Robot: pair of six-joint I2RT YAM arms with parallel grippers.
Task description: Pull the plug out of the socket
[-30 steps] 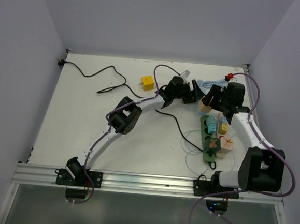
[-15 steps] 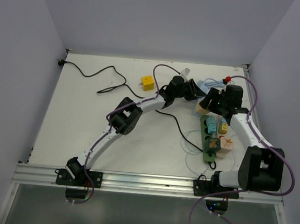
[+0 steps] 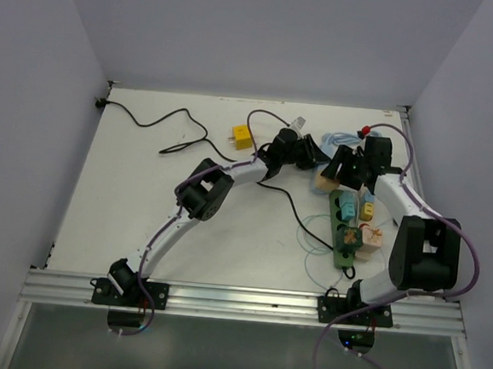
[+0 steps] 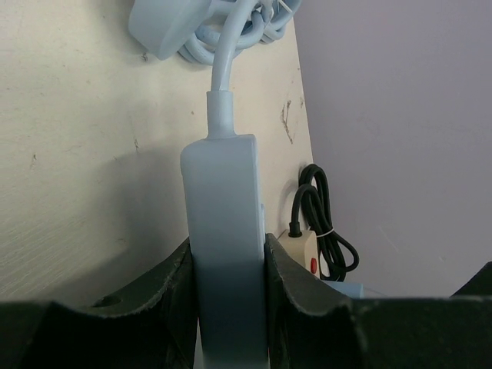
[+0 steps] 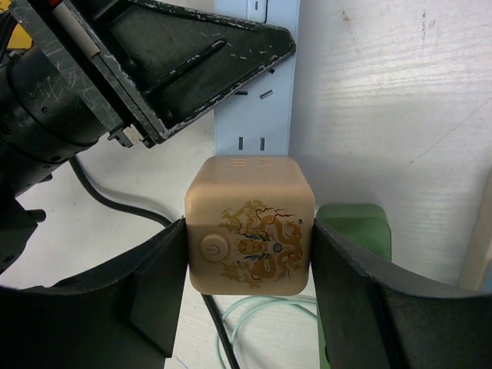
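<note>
Plug (image 5: 250, 223): power symbol, dragon print; right gripper (image 5: 250, 234) jaws clamping.

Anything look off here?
No. The left gripper is clamped on the light blue strip, the socket the task concerns. The right gripper holds the beige cube plug over the blue strip's outlets, with the green socket's end just beside it; whether it is seated in either is hidden.

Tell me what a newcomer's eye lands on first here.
The tan cube plug with a dragon print, clamped in the right claw, fills the right wrist view, with the end of the dark green socket beside it. In the left wrist view, the left claw grips a light blue strip by its sides.
</note>
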